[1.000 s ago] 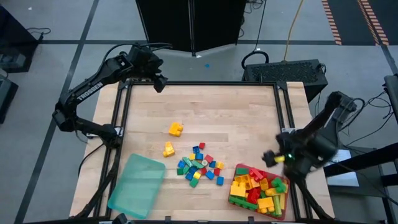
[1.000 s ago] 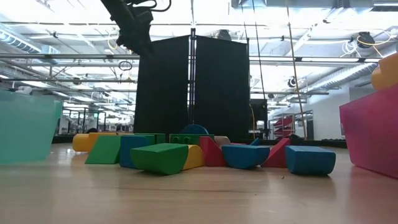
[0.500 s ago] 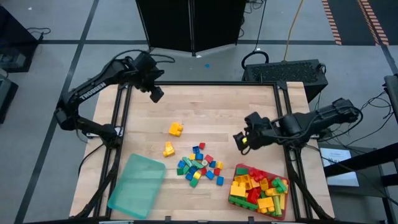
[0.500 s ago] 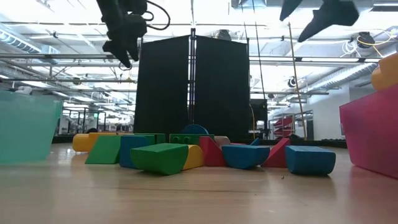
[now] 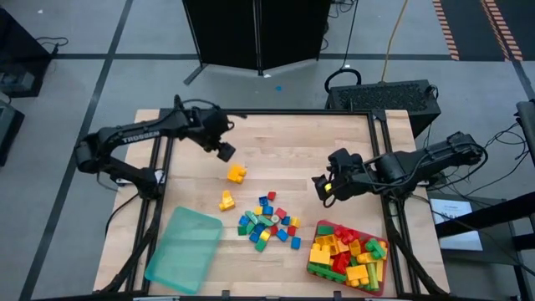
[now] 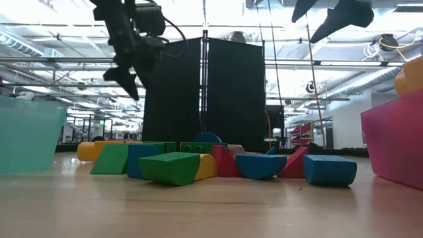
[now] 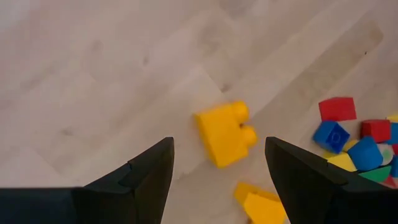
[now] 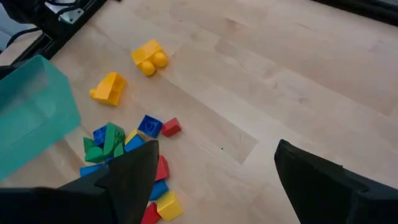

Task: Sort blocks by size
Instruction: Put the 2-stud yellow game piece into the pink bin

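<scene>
A cluster of small red, blue, green and yellow blocks (image 5: 269, 221) lies on the table near its front middle. Two larger yellow blocks lie apart from it: one (image 5: 236, 173) farther back, one (image 5: 226, 201) beside the cluster. A red tray (image 5: 377, 282) at the front right holds several larger blocks. My left gripper (image 5: 224, 151) hovers open just behind and left of the far yellow block (image 7: 225, 132), clear of it. My right gripper (image 5: 323, 189) hovers open above the table right of the cluster (image 8: 127, 163).
A translucent teal tray (image 5: 184, 248) lies at the front left, with nothing showing in it. Bare wood spreads over the table's far half (image 5: 292, 138). A dark frame (image 5: 389, 150) runs along the table's left, right and far edges.
My left gripper has moved from the far left corner toward the near side and right, coming down close to the far yellow block. My right gripper has swung from over the red tray's right side toward the table's middle, then held still. The blocks have not moved.
</scene>
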Tool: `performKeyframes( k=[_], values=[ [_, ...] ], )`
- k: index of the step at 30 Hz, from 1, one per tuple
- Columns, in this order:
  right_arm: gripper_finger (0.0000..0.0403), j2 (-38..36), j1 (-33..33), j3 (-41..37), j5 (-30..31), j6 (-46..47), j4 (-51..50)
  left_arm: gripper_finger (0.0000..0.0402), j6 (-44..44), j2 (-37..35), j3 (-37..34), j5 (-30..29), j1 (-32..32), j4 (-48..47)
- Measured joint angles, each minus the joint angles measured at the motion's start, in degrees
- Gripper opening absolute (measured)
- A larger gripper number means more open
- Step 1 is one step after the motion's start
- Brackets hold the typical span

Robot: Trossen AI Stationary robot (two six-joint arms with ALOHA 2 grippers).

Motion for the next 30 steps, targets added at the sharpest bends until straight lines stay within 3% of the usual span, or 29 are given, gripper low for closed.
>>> performKeyframes(
  k=[5, 11, 30],
  values=[
    [0.0311, 0.00, 0.00, 0.00, 1.26, -1.17, 0.02, 0.0255, -6.77, 0.00, -4.92, -3.74, -4.06, 0.88],
    [0.0311, 0.00, -0.02, 0.00, 1.28, -2.39, 0.02, 0.0255, -13.15, -0.01, -10.44, -3.16, -7.08, 8.74],
    [0.0311, 0.00, -0.01, 0.00, 1.11, -2.39, 0.02, 0.0255, -21.06, 0.37, -22.79, -0.89, -7.64, 28.21]
  ],
)
